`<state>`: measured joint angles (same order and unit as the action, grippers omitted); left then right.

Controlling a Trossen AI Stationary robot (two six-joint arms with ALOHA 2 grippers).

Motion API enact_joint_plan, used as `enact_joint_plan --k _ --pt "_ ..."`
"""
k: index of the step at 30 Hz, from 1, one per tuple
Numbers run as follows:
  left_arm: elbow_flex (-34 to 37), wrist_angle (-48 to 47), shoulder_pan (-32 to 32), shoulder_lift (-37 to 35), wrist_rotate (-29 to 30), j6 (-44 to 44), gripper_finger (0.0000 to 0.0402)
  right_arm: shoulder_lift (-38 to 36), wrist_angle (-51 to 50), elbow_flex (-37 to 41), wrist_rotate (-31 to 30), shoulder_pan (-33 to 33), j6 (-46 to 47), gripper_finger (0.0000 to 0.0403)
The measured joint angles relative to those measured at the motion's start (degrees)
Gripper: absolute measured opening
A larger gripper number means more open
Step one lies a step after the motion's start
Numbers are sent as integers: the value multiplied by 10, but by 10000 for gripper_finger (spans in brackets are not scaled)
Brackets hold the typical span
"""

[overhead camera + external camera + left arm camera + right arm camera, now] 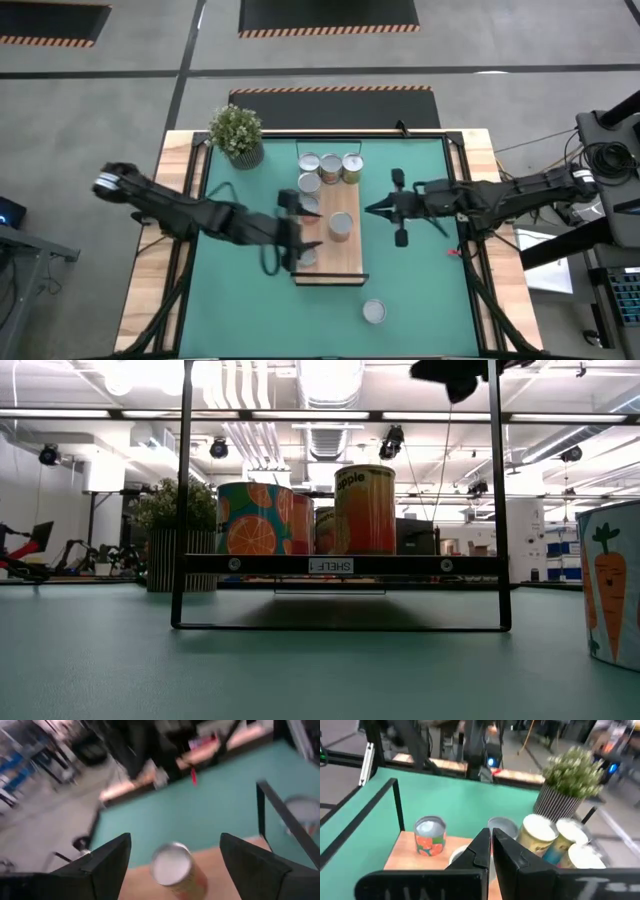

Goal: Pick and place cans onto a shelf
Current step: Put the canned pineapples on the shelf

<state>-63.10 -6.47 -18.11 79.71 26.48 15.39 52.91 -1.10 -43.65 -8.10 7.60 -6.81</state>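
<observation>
The green mat covers the table, and the shelf, a light-wood plank on a dark frame, stands in its middle. At the far left is the potted plant.

The left arm reaches in from the left, and the left gripper is over the near-left part of the shelf. In its wrist view the fingers stand wide on both sides of a silver-topped can, which is on the wood; I cannot tell if they touch it. The right gripper is moving just right of the shelf, its fingers pressed together and holding nothing.

Seven cans show on the shelf: a group of four at the far end, one in the middle, and two near the left gripper. One more can stands on the mat, near side.

I judge the step is about this can between the left fingers. To do it well, the fingers should stay level and centred on the can, without pushing it over, and keep away from the shelf frame.

In the low view the front rail carries a small label that reads "SHELF 1" upside down. One can shows "apple", one has orange slices, and one at the right has a carrot.
</observation>
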Motion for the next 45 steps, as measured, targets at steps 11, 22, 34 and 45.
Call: enact_joint_plan --k 11,22,34,45 --pt "197 172 0 -225 136 21 221 165 -161 -155 0 0 104 9" --pt "260 183 1 -373 151 21 31 309 -362 -330 1 -1 156 9" --pt "280 180 0 -430 150 4 12 377 -404 -355 5 -31 158 9" --pt "279 180 0 -429 150 4 8 390 -397 -355 4 -46 159 9"
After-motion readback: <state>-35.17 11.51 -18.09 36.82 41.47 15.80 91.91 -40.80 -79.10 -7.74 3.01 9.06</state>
